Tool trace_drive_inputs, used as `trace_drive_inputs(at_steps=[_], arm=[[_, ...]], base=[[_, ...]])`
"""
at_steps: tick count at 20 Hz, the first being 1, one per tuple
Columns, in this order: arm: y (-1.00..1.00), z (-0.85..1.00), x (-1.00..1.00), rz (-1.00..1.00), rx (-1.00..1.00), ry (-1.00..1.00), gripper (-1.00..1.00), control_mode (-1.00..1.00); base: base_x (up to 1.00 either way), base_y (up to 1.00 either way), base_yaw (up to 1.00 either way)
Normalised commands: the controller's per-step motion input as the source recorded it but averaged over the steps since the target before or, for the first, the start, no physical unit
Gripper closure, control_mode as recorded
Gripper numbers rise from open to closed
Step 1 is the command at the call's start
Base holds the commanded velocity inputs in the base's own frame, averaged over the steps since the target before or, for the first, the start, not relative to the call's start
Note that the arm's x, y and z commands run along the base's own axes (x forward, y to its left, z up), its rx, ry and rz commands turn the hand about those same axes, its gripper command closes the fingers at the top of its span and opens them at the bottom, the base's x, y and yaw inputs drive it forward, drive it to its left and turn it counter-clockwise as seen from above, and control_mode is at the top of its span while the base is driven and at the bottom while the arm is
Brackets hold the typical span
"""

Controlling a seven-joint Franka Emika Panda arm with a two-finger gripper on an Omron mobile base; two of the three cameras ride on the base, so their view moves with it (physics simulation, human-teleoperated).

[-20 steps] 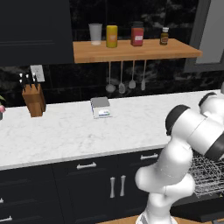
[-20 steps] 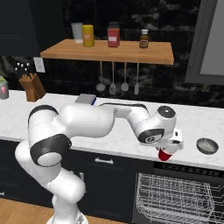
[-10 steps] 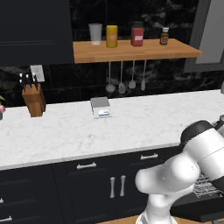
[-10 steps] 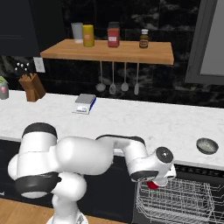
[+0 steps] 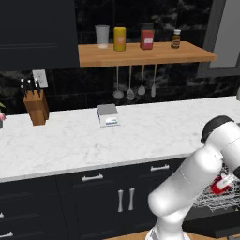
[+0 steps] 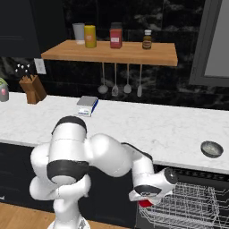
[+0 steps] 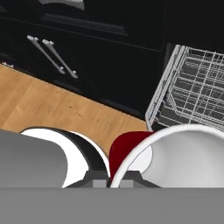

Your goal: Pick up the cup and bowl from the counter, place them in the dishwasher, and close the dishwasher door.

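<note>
My gripper (image 6: 150, 200) is shut on the rim of the small red cup (image 6: 145, 204), holding it low in front of the dark cabinets. It hangs at the left front corner of the open dishwasher's pulled-out wire rack (image 6: 190, 201). From the hand, the cup (image 7: 131, 153) shows its whitish inside, with the rack (image 7: 192, 87) just beyond. From the left, the cup (image 5: 219, 186) peeks out behind my forearm, beside the rack (image 5: 220, 199). The grey bowl (image 6: 211, 149) sits on the white marble counter (image 6: 147, 129) above the dishwasher, far right.
A knife block (image 5: 36, 107) and a small scale (image 5: 108, 115) stand on the counter (image 5: 140, 136). Jars and a tumbler line the wooden shelf (image 5: 140, 54), with utensils hanging below. Navy cabinet doors with silver handles (image 7: 50, 54) and wooden floor (image 7: 48, 109) lie below my hand.
The arm has swung down from counter height with the cup, which now hangs below the counter edge by the rack's left front corner. The bowl has not moved.
</note>
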Motion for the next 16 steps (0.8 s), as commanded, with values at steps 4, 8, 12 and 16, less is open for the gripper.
trace_drive_inputs(at_steps=[4, 8, 12, 16], arm=[[-0.44, -0.24, 0.05, 0.01, 0.20, -0.05, 1.00, -1.00], [-0.40, -0.03, 0.00, -0.05, 0.17, -0.13, 1.00, -1.00], [-0.02, -0.20, 0.13, -0.02, 0.02, -0.06, 1.00, -1.00], [0.00, -0.28, 0.22, -0.01, 0.01, -0.02, 1.00, -1.00]], base=[[0.00, 0.00, 0.00], [0.00, 0.00, 0.00], [0.00, 0.00, 0.00], [0.00, 0.00, 0.00]])
